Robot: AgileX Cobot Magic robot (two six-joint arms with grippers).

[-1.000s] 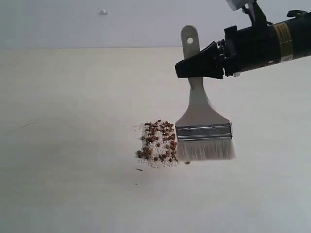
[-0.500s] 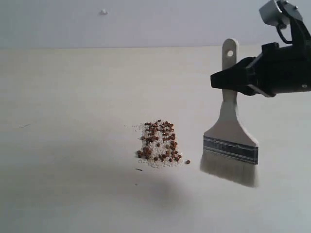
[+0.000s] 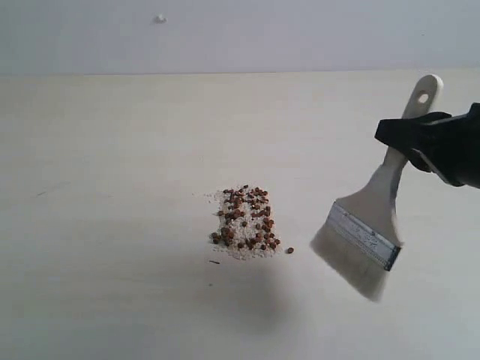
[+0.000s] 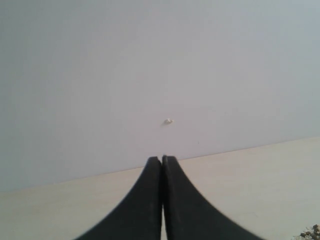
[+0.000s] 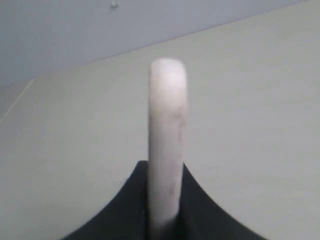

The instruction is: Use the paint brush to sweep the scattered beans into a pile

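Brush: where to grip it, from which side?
Take the brush by its handle, between end hole and ferrule: narrow, flat-sided, so pinch across the flat faces, coming from the right, as the right tool does. That leaves the bristles free.

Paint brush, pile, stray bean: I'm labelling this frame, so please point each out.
paint brush (image 3: 365,237), exterior view, on the silver ferrule.
pile (image 3: 244,221), exterior view, on its middle.
stray bean (image 3: 289,250), exterior view, on the lone bean just right of the pile.

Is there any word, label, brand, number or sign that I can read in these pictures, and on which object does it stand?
None: the paint brush, the right gripper, the left gripper, the table and the wall carry no readable text in any view.
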